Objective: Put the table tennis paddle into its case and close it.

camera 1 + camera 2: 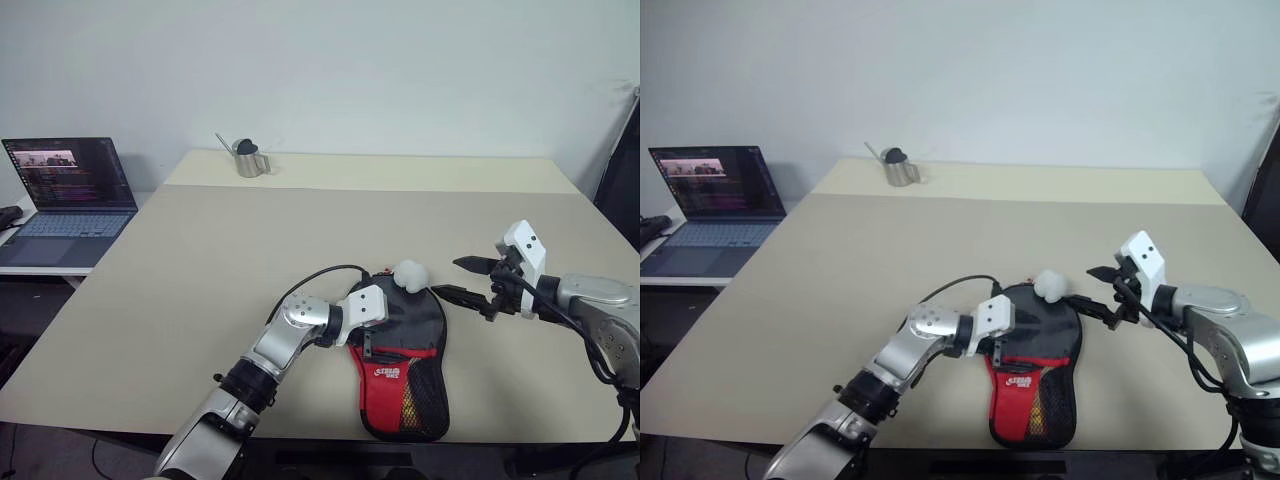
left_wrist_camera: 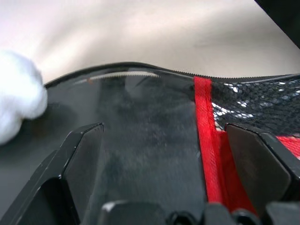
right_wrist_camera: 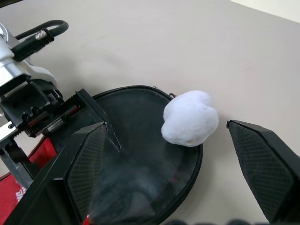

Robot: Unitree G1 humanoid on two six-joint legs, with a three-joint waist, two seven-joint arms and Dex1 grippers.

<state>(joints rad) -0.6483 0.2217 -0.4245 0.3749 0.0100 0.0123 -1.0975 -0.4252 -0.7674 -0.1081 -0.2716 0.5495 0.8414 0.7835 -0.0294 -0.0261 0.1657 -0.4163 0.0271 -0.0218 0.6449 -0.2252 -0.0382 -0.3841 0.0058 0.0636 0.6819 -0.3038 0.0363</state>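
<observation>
Both grippers are standing wide open and holding nothing, so I am treating this as the approach to the closing step. The case is lying flat on the table near its front edge, with the round end pointing away from the robot and the red panel and mesh pocket nearest it. I am not seeing the table tennis paddle anywhere apart from the case, so I am judging that it is already inside, though I cannot confirm that. The left gripper is hovering low over the round black part, its jaws straddling the fabric beside the red strip. The right gripper is hanging just beside the case's right rim and aiming at the white fluffy pom-pom, which is sitting on the far edge. I am reading that pom-pom as the zipper pull, but the pictures are not settling it. The zipper edge is showing pale teeth along the rim in the left wrist view, so I am taking that stretch as unzipped. To do this well, I am planning to press the left gripper down on the cover as an anchor. I am then planning to bring the right jaws around the pom-pom at its base, not its fluff, and draw it along the rim's curve. Pulling straight risks dragging the whole case.
</observation>
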